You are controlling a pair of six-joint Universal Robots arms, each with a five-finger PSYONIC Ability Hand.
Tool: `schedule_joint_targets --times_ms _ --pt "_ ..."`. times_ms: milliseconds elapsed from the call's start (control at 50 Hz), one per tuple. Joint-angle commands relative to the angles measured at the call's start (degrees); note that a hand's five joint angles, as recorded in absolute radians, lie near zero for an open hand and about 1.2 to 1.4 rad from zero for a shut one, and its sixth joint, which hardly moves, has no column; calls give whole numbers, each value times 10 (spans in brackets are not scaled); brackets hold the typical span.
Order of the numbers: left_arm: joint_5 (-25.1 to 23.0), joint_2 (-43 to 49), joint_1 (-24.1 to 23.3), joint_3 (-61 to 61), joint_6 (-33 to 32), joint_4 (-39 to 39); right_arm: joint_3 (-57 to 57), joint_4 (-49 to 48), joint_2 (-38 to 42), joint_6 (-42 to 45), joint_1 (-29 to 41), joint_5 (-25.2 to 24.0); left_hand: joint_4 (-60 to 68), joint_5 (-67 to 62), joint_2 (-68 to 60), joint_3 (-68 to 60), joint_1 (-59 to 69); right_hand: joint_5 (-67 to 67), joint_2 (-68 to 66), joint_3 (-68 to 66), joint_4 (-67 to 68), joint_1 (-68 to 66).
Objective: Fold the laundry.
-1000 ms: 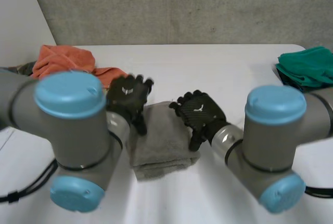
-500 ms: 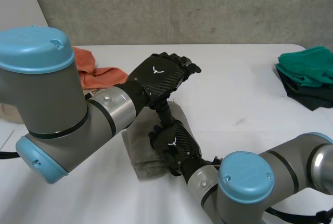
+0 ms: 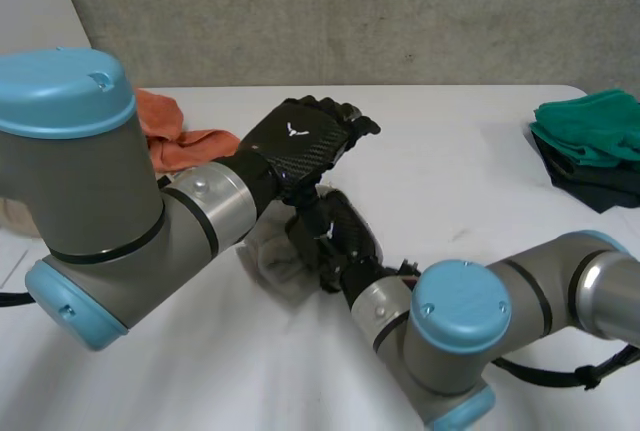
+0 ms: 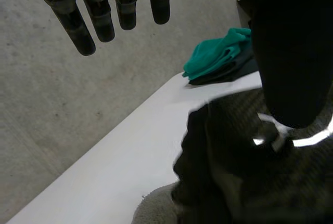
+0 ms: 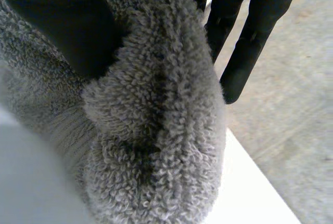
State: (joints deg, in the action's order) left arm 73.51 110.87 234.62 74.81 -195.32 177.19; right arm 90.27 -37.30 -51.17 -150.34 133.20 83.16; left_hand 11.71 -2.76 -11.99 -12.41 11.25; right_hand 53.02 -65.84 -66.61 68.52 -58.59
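Grey towel [image 3: 270, 263] half-hidden under right hand [image 3: 337, 241]

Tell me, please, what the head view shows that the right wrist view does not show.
Head view, not the right wrist view: the orange cloth, the green cloth on a dark cloth, and the left hand open above the right hand. Right wrist view, not the head view: the looped pile of the grey towel, bunched and pinched between the thumb and fingers of the right hand. Both: the grey towel, the right hand and the white table.
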Motion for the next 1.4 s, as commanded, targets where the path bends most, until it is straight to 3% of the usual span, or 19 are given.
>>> schedule_joint_targets --times_ms 20,220,380,460,560,740,840,960,1060,1140,1160,1180,1260,1400 --pt "0 -5 15 -22 -1 2 -56 1 -19 -7 -43 3 19 -8 -16 -12 23 170 -142 -134 115 -214" --pt "1 -21 25 -65 0 2 -166 -12 -46 -28 -171 2 19 -8 -16 -12 23 170 -142 -134 115 -214" --pt "1 -21 24 -72 0 2 -234 -100 -40 -79 -300 -15 19 -8 -16 -12 23 170 -142 -134 115 -214" --pt "1 -20 22 -70 0 2 -272 -124 -10 -113 -371 -48 19 -8 -16 -12 23 170 -142 -134 115 -214" --pt "1 -16 21 -70 0 2 -359 -126 92 -170 -460 -114 19 -8 -16 -12 23 170 -142 -134 115 -214" --pt "2 -1 19 -52 0 2 -411 -123 249 -196 -558 -215 19 -8 -16 -12 23 170 -142 -134 115 -214" --pt "2 4 15 -44 0 2 -375 -127 259 -193 -609 -250 20 -10 -18 -13 25 170 -142 -134 115 -214" --pt "2 4 11 -44 0 2 -318 -142 224 -193 -623 -333 20 -10 -18 -13 25 170 -142 -134 115 -214" --pt "2 2 6 -44 1 1 -295 -143 195 -196 -628 -341 20 -10 -18 -13 25 170 -142 -134 115 -214" --pt "2 -1 -4 -44 1 2 -277 -134 166 -197 -628 -332 19 -8 -16 -12 23 19 9 17 -36 -64" --pt "1 -3 -6 -44 1 1 -270 -132 158 -198 -629 -331 19 -8 -16 -12 23 -54 82 90 -109 10" --pt "1 -4 -7 -44 1 2 -259 -125 144 -198 -631 -327 20 -10 -18 -13 25 -230 258 266 -285 186" --pt "2 -7 -21 -45 1 2 -226 -90 102 -198 -635 -316 19 -8 -16 -12 23 -530 558 566 -585 486" --pt "1 -21 -36 -44 2 1 -187 20 24 -199 -675 -312 19 -8 -16 -12 23 -530 558 566 -585 486"
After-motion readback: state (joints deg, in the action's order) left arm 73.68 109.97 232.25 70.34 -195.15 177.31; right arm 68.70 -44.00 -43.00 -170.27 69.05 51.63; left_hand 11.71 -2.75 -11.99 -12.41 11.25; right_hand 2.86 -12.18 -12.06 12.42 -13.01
